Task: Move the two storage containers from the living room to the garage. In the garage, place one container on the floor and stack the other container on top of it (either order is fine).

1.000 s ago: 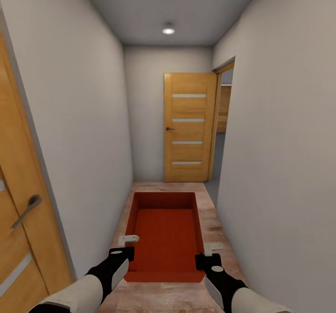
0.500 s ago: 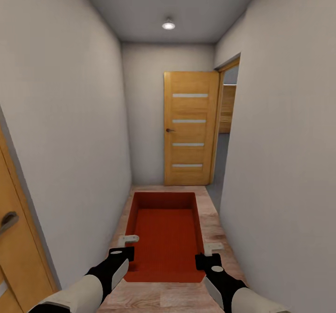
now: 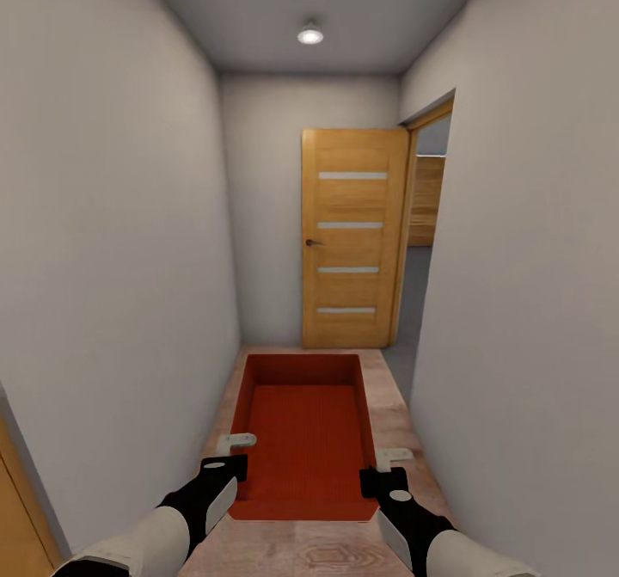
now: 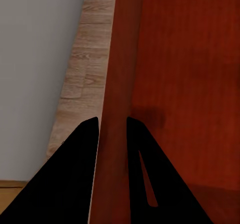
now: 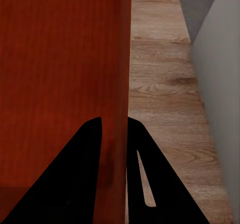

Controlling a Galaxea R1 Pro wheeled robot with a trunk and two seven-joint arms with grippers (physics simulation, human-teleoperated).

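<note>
Rolling nearer the light wooden door (image 3: 351, 237) down the hallway, both jaws pinching the orange-red rectangular storage container's (image 3: 307, 426) side walls, garage not yet reached.

Soft even light, ceiling lamp (image 3: 310, 35) glowing

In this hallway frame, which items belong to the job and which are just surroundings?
Job:
- orange bin
- left tool, clamped on its left wall
- right tool, clamped on its right wall

Surroundings:
- wooden door
- ceiling lamp
- plank floor
</note>
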